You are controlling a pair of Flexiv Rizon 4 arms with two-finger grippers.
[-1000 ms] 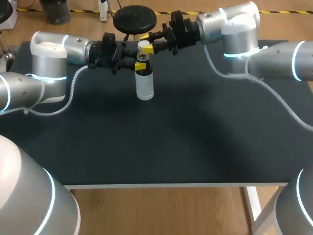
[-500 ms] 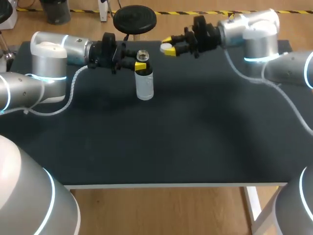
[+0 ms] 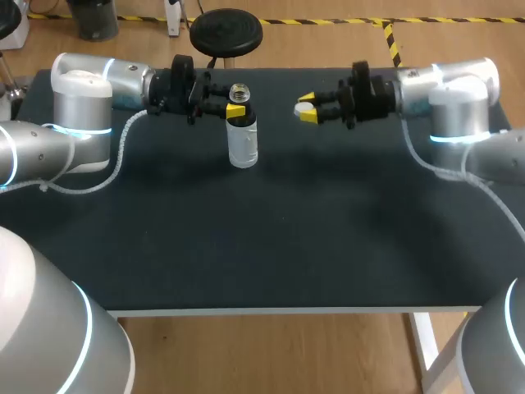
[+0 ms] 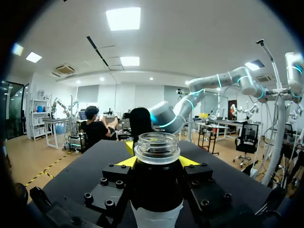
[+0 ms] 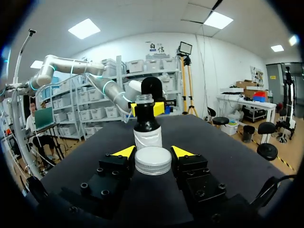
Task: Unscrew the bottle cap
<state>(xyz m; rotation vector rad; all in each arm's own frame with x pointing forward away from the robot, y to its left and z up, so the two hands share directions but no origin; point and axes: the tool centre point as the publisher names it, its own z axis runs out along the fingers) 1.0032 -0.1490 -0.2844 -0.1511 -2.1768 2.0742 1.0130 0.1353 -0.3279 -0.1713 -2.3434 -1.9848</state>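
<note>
The bottle [image 3: 243, 141] stands upright on the black table [image 3: 279, 238], pale below and dark at the shoulder, its threaded mouth [image 3: 239, 89] bare. My left gripper [image 3: 235, 108] is shut on its neck from the left. In the left wrist view the open mouth [image 4: 157, 144] rises between the yellow fingertips [image 4: 126, 161]. My right gripper [image 3: 306, 110] hangs apart, to the right of the bottle, shut on the white cap [image 3: 303, 107]. The right wrist view has the cap [image 5: 153, 160] between both fingertips [image 5: 124, 152], with the bottle [image 5: 147, 128] ahead.
A white cable [image 3: 123, 152] loops down from my left arm onto the table's left side. Another cable [image 3: 459, 168] trails from my right arm over the right side. The table's front edge [image 3: 271, 310] lies far from both grippers.
My right gripper has drawn the cap off the bottle's mouth and carried it to the right and slightly nearer. The left gripper and bottle have stayed in place.
</note>
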